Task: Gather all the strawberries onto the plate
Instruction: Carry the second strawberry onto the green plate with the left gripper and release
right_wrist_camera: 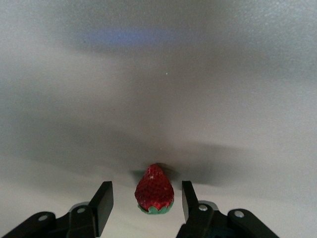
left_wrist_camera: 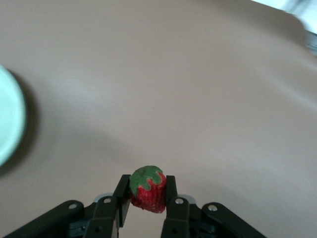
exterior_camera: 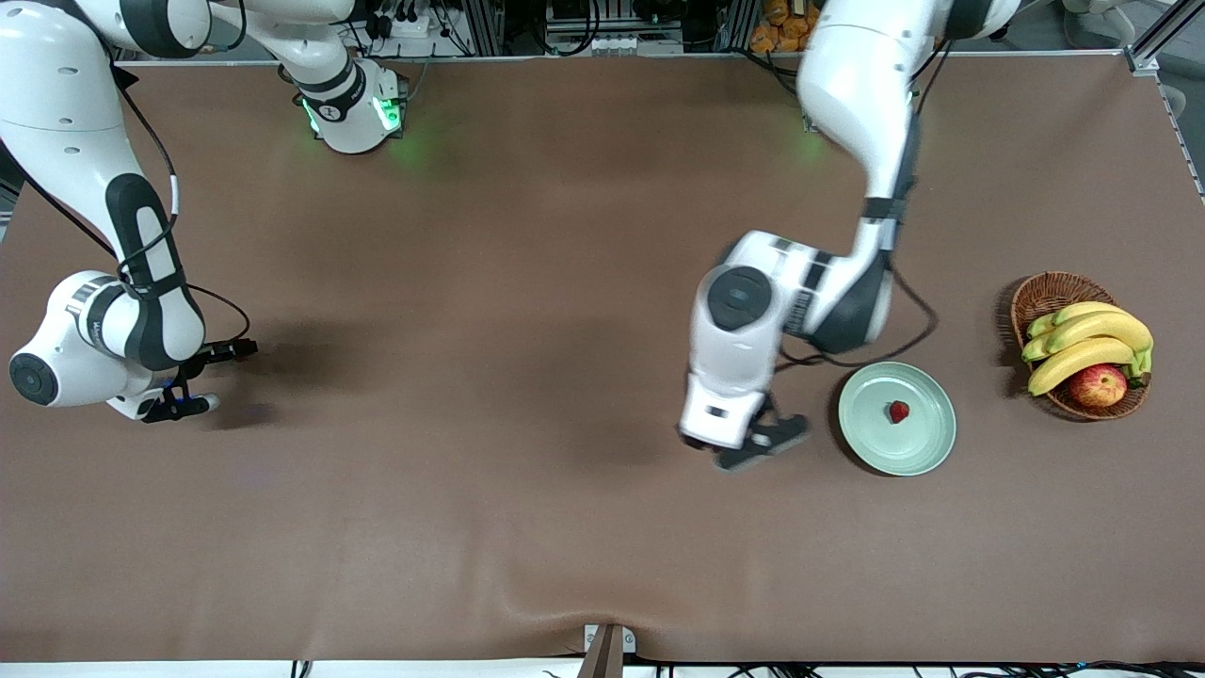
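Note:
The pale mint-green plate [exterior_camera: 918, 452] lies toward the left arm's end of the table, and its rim also shows in the left wrist view [left_wrist_camera: 7, 119]. One strawberry [exterior_camera: 899, 411] lies in it. My left gripper [exterior_camera: 764, 441] is over the table right beside the plate. In the left wrist view the left gripper [left_wrist_camera: 147, 186] is shut on a second strawberry [left_wrist_camera: 148, 194], green cap up. My right gripper [exterior_camera: 181, 405] is low at the right arm's end of the table. In the right wrist view the right gripper [right_wrist_camera: 146, 192] is open around a third strawberry [right_wrist_camera: 154, 191] lying on the table, touching neither finger.
A brown wicker basket [exterior_camera: 1045, 294] with bananas [exterior_camera: 1083, 344] and a red-yellow apple [exterior_camera: 1098, 384] stands beside the plate, nearer the left arm's end of the table. A brown cloth [exterior_camera: 527, 395] covers the table.

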